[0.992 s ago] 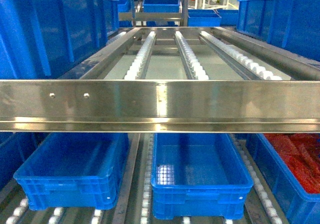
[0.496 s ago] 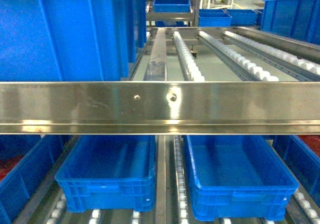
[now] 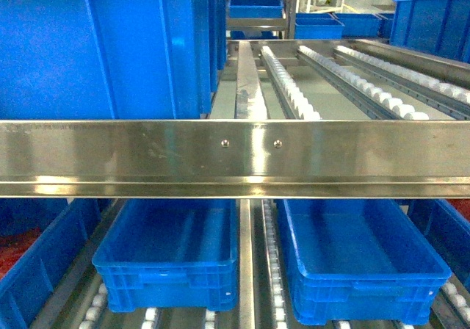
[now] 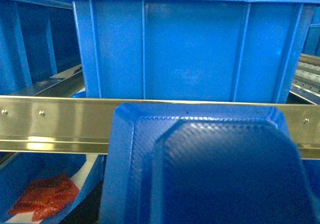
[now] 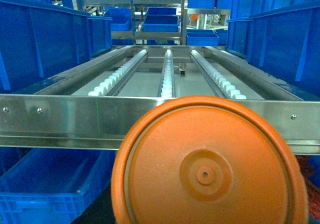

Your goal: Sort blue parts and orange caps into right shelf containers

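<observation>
A blue part (image 4: 200,169) with a textured, faceted face fills the lower left wrist view, held close to the lens in front of the steel shelf rail (image 4: 55,124). It hides my left gripper's fingers. An orange cap (image 5: 207,169) shows its round end with a small centre hole in the right wrist view, and it covers my right gripper's fingers. In the head view two open blue containers (image 3: 165,285) (image 3: 363,299) sit side by side on the lower shelf level. Neither gripper shows in the head view.
A steel rail (image 3: 235,156) crosses the head view at mid height. Behind it lie white roller tracks (image 3: 290,87), and a tall blue crate (image 3: 103,42) stands on the upper level at left. A lower-left crate holds red pieces (image 4: 45,196). More blue crates (image 3: 253,2) stand far back.
The head view has swung left, so the shelf and both lower containers slid right in the picture. The red-filled crate slid partly out at the right edge and the tall crate now fills the upper left.
</observation>
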